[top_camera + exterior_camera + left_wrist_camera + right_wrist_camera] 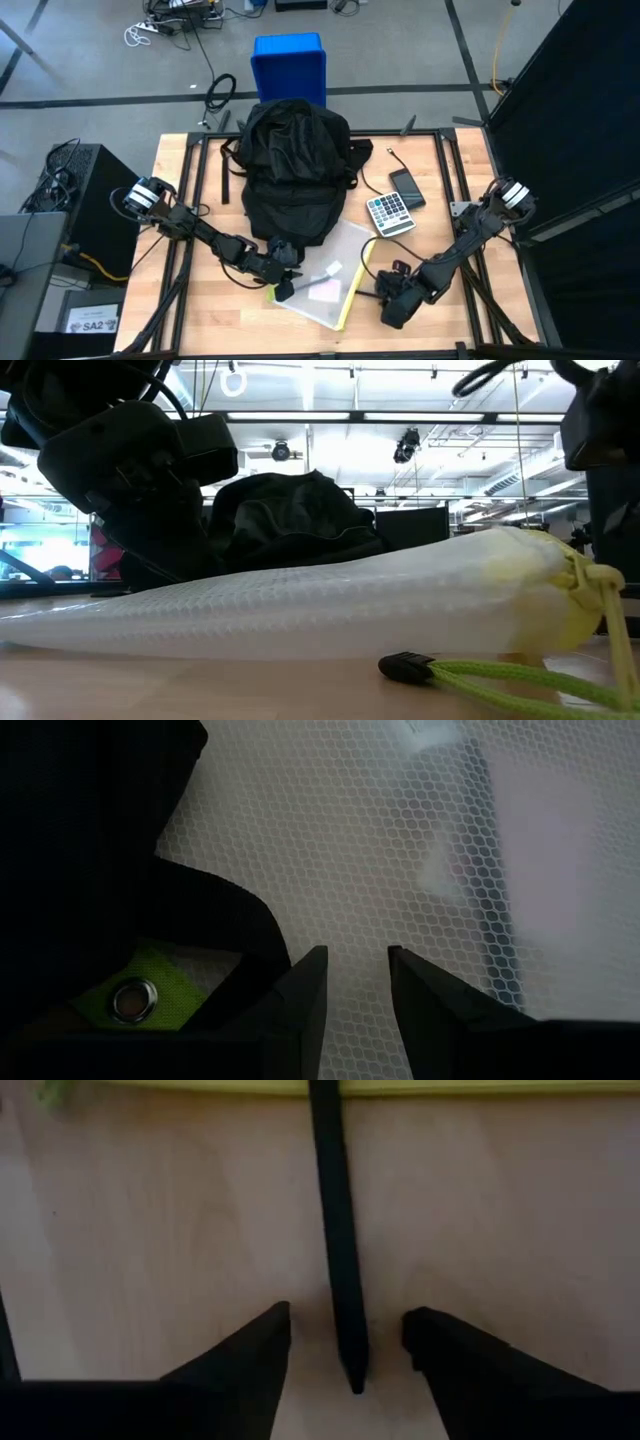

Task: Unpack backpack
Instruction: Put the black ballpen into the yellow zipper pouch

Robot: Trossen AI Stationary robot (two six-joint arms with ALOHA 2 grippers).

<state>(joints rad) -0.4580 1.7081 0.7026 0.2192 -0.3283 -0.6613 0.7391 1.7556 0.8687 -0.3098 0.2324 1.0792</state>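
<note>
With the backpack [293, 170] standing at the table's far middle, both grippers work at the mesh pouch [322, 282] just in front of it.

The left gripper [355, 990] sits over the pouch's white mesh, fingers a narrow gap apart and holding nothing visible. The right gripper [345, 1342], beside the pouch's yellow edge, has its fingers parted around a black pen [338, 1230] lying on the wood, not gripping it. Closing off-centre could roll the pen away; the left fingers could snag the mesh and drag the pouch.

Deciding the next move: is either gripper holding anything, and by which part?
Nothing is held. The right gripper stands open around a black pen on the table; the left gripper is open over the mesh pouch.
</note>
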